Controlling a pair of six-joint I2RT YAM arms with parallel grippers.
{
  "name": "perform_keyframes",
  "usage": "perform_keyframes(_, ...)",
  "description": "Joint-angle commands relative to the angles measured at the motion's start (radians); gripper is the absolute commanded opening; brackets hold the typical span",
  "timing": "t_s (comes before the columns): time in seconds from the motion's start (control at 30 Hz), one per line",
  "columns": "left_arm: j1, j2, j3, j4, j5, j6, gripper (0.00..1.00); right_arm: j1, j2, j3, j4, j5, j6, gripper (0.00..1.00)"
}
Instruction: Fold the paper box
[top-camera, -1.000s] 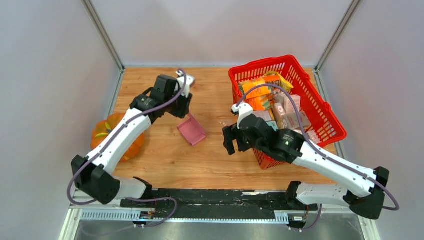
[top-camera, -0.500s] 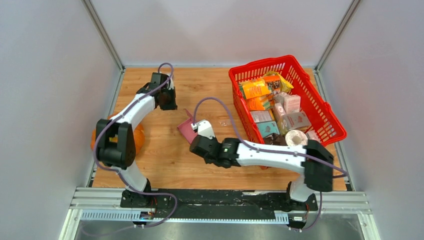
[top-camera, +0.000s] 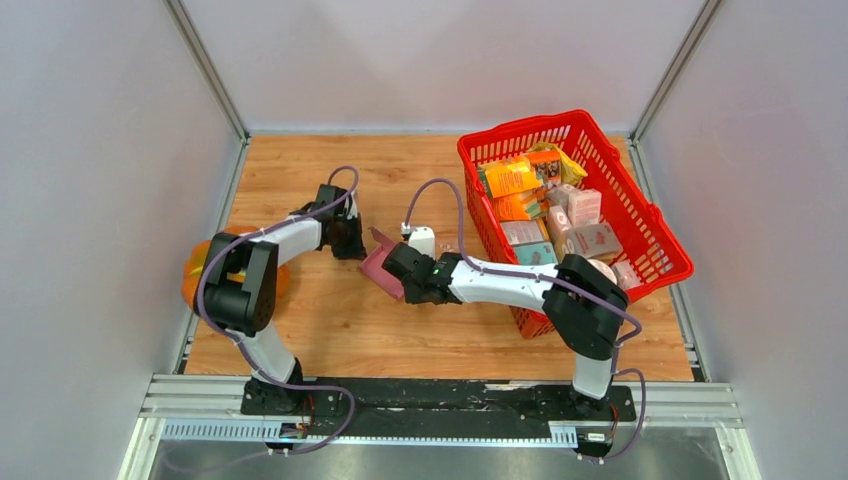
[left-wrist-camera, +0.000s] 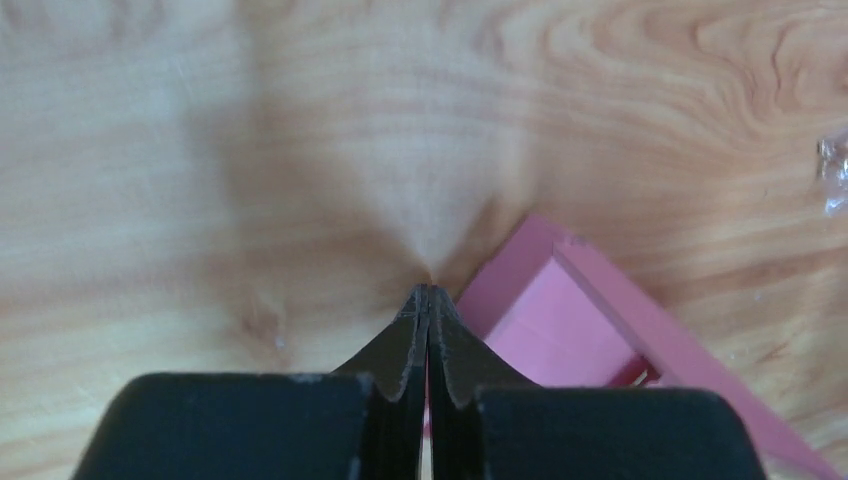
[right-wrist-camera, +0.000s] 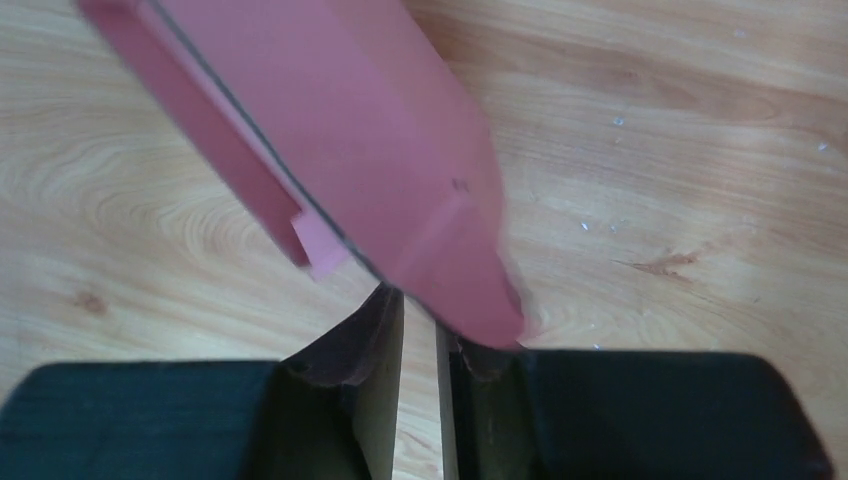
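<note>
The paper box (top-camera: 378, 262) is a small pink open tray of thin card on the wooden table, between my two grippers. My left gripper (top-camera: 352, 245) is at its left flap. In the left wrist view its fingertips (left-wrist-camera: 428, 292) meet beside the paper box's corner (left-wrist-camera: 570, 320), and a pink sliver shows in the slit between the fingers. My right gripper (top-camera: 400, 272) is at the tray's near right edge. In the right wrist view the paper box (right-wrist-camera: 340, 130) looms tilted over the right gripper (right-wrist-camera: 425, 315), whose jaws stand nearly together with a pink wall across the tips.
A red basket (top-camera: 650, 205) full of grocery packets stands at the right, just behind the right forearm. An orange pumpkin (top-camera: 192, 280) sits at the left edge behind the left arm. A bit of clear plastic (left-wrist-camera: 835, 175) lies on the wood.
The right arm swung from the basket over to the box and partly closed at its near edge. The left gripper came forward to the box's left flap and shut. The box has tilted a little.
</note>
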Motion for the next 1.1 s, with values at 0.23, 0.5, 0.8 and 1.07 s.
perform_keyframes(0.23, -0.037, -0.365, -0.494, 0.352, 0.101, -0.258, 0.04, -0.132, -0.023, -0.084, 0.116, -0.099, -0.045, 0.28)
perform_keyframes(0.5, -0.060, -0.868, -0.663, 0.180, -0.019, -0.281, 0.17, -0.169, -0.161, -0.172, 0.111, -0.223, -0.296, 0.47)
perform_keyframes(0.8, -0.059, -1.241, -0.636, -0.110, -0.121, -0.249, 0.27, -0.221, -0.155, -0.161, 0.254, -0.354, -0.393, 0.41)
perform_keyframes(1.07, -0.059, -1.246, -0.588, -0.142, -0.102, -0.232, 0.27, -0.226, -0.053, -0.068, 0.237, -0.346, -0.367, 0.38)
